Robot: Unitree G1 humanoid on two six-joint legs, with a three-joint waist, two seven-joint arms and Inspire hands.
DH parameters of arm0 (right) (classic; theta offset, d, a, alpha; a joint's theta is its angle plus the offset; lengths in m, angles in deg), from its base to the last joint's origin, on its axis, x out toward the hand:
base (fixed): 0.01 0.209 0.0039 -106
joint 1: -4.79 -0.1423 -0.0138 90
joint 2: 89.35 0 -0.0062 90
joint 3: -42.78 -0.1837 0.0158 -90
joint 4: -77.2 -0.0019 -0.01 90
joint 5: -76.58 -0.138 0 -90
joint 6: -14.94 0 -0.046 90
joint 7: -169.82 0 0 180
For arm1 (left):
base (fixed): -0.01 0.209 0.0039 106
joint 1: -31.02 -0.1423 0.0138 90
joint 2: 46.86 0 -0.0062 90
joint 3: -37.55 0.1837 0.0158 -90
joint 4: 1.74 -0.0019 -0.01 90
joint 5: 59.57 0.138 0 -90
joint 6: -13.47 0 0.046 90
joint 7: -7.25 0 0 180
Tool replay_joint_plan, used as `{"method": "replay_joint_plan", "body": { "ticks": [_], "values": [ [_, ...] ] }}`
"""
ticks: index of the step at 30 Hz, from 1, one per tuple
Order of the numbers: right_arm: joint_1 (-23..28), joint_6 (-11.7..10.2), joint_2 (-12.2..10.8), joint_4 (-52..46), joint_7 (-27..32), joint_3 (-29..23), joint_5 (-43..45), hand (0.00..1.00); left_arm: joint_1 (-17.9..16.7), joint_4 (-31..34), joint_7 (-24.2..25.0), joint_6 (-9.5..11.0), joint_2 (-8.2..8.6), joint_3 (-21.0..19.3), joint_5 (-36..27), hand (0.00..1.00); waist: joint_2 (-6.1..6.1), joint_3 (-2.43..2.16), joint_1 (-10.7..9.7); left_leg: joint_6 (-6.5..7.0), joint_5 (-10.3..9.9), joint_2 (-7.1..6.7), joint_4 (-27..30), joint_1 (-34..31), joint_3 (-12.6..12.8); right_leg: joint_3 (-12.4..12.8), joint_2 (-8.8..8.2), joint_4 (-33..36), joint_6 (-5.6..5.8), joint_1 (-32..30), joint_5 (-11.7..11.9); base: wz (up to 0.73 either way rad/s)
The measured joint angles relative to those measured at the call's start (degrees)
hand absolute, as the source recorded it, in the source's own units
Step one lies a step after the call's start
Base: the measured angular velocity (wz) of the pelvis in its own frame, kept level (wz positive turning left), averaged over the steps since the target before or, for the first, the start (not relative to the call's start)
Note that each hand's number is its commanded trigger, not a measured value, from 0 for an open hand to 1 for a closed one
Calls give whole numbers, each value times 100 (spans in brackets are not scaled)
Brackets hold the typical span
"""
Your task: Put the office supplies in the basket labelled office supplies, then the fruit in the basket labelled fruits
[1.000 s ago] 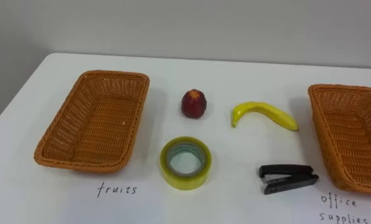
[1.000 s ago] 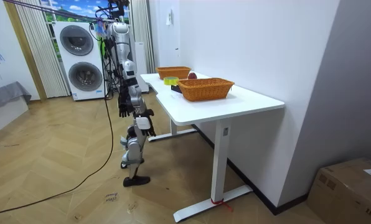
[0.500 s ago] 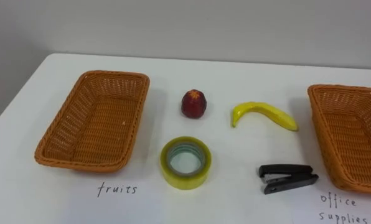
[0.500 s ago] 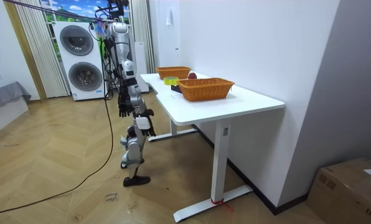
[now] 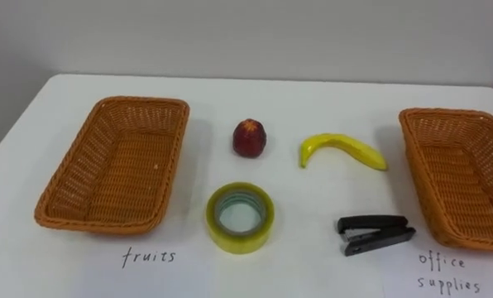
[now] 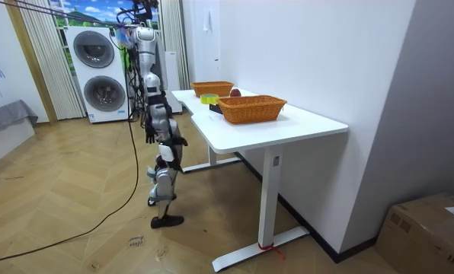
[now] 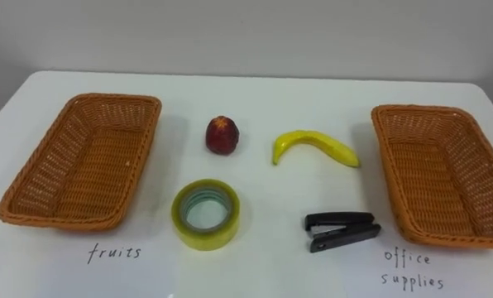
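Left hand [image 6: 148, 137] and right hand [image 6: 179, 142] hang low beside my hips in the room view, below the level of the tabletop [image 6: 288, 125]. From this far off I cannot tell whether either one is spread wide or closed. I'm standing at the table's long edge, facing it, with two washing machines [image 6: 97, 72] off toward the room view's left.

Now the left eye view, looking down. The fruit basket [image 5: 106, 165] sits by the tabletop's left edge and the office supplies basket [image 5: 457, 182] by its right edge. Each has a handwritten label [image 5: 149, 257] at the near edge below it. All four items lie on the bare top between the baskets. The red fruit [image 5: 250, 137] and the banana [image 5: 342, 149] are toward the far edge, side by side and apart. The tape roll [image 5: 240, 240] lies flat nearer me, below the red fruit. The black stapler [image 5: 375, 233] lies below the banana, just beside the office supplies basket.

The right eye view shows the same layout.
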Motion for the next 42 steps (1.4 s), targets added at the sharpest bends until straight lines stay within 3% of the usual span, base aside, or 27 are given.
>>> {"method": "replay_joint_plan", "body": {
  "ticks": [7,13,20,24,30,34,42],
  "values": [
    [496,208,74,-5,750,-724,-792,0,-49,-2,85,-122,-148,-55,-5,0,-86,0,-172,0,-1,18,-88,119,136,196,21,19,-1,-6,-12,-13],
    [452,324,69,-61,1396,-1330,-881,0,-45,0,62,-141,-156,-116,-9,0,-77,-7,-315,19,-11,20,-159,166,153,298,45,115,4,-84,-9,-11],
    [282,293,97,-511,2480,-2412,-1051,0,-29,56,-5,-158,-157,-683,-11,0,-61,-45,-473,27,-8,23,-162,178,160,321,45,138,3,-98,-9,0],
    [258,46,99,-1210,3104,-2860,-1065,0,-34,324,-64,13,-155,-858,-10,0,-83,-56,-559,40,0,21,-172,193,245,340,36,188,9,-127,-18,-7],
    [234,-390,107,-2303,3994,-2869,-756,0,-37,403,-143,184,-185,-857,-5,0,-100,-58,-626,47,5,20,-185,124,300,422,38,258,17,-245,-26,-5],
    [228,-498,107,-2823,4538,-2861,-443,0,-113,504,-146,208,-195,-851,28,0,-105,-57,-602,48,6,13,-180,86,309,454,34,307,15,-329,-59,-4],
    [102,-890,120,-4005,5394,-2856,-134,0,-151,522,-145,483,-194,-834,36,0,-138,-47,-599,56,11,-2,-185,26,355,483,29,317,23,-428,-62,-2]
  ]
}}
